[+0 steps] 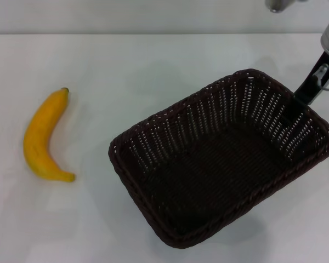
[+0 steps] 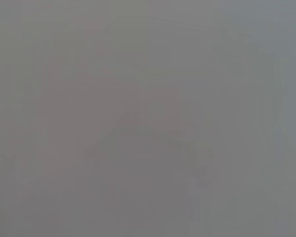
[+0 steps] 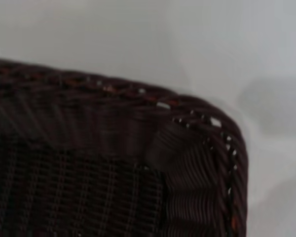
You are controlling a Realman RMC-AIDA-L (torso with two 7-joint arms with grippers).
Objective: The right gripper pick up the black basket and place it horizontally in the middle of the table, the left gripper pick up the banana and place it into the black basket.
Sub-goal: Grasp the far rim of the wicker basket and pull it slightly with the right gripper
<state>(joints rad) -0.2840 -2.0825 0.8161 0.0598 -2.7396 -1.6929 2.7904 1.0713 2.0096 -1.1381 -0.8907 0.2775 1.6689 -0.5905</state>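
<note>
The black basket (image 1: 170,118) sits diagonally at the middle right of the white table (image 1: 126,60), empty inside. My right gripper (image 1: 302,98) reaches down from the upper right and is open over the basket's far right rim, one black finger outside the wall. The right wrist view shows a corner of the basket's braided rim (image 3: 197,106) from close up, with bare table (image 3: 113,34) beyond it. The banana (image 1: 41,137) lies on the table at the left, well apart from the basket, its dark tip pointing away. My left gripper is out of view; the left wrist view shows only plain grey.
The table's far edge (image 1: 153,34) runs across the top of the head view. A strip of bare table lies between the banana and the basket. A grey arm part (image 1: 277,5) shows at the top right.
</note>
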